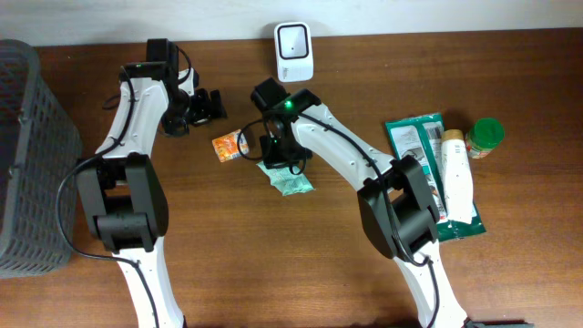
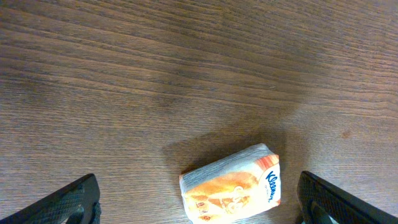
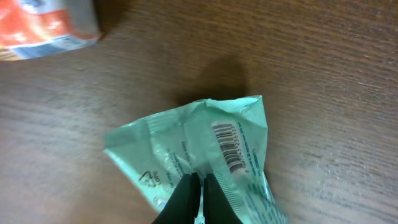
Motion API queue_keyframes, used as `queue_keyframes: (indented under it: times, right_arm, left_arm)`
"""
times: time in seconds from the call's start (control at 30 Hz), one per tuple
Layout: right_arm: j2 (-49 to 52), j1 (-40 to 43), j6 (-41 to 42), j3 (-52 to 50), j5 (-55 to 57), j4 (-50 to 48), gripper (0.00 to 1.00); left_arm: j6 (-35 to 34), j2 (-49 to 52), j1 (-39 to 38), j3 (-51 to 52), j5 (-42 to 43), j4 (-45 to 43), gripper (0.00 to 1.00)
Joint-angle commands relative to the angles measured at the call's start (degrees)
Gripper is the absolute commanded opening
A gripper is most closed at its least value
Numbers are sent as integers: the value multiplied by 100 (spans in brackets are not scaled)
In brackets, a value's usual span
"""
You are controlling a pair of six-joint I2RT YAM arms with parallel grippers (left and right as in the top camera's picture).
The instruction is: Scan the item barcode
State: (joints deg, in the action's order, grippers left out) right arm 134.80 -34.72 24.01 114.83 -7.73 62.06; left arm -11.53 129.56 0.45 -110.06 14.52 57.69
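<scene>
**A:** While the right jaws were pinched together on the green packet (image 1: 290, 178), where did it sit?

**B:** Near the middle of the tabletop (image 1: 273, 273), with its barcode (image 3: 233, 147) turned up toward the wrist camera. Whether it rested flat or hung slightly lifted, I could not tell.

**A:** What room was there around it?

**B:** Bare wood ran wide from 5 to 8 o'clock, down to the near edge. At 12 o'clock the white scanner (image 1: 294, 52) stood by the far edge, and the right arm's own wrist sat over the gap between.

**A:** And the crowding?

**B:** An orange tissue pack (image 1: 228, 145) lay near at 10 o'clock, apart from the packet. The left jaws hung close by it, spread wide and holding nothing; in the wrist view the pack showed between the fingertips (image 2: 68, 205). At 3 o'clock, well apart, lay a dark green pouch (image 1: 414, 137) with a white tube (image 1: 457, 178) partly on it and a green-lidded jar (image 1: 485, 138) beside it. A grey basket (image 1: 27, 155) filled the 9 o'clock edge.
</scene>
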Motion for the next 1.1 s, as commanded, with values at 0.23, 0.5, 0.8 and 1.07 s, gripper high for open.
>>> queue_keyframes:
  times: [0.23,0.5,0.8,1.07]
  right_arm:
    - [861,17,-1569,-33,-2212,-63,19]
    - [4,361,-2312,811,-2155,1268,26]
    - [59,-507,-2098,42,-1711,2111,22]
    - [59,308,-2011,-179,-501,1834,21]
  left_arm:
    - [94,44,-26,-76,2,2,99]
    - [94,44,-26,-66,2,9,99]
    - [94,44,-22,-66,0,-42,99]
    - [90,44,-70,-66,26,15,99]
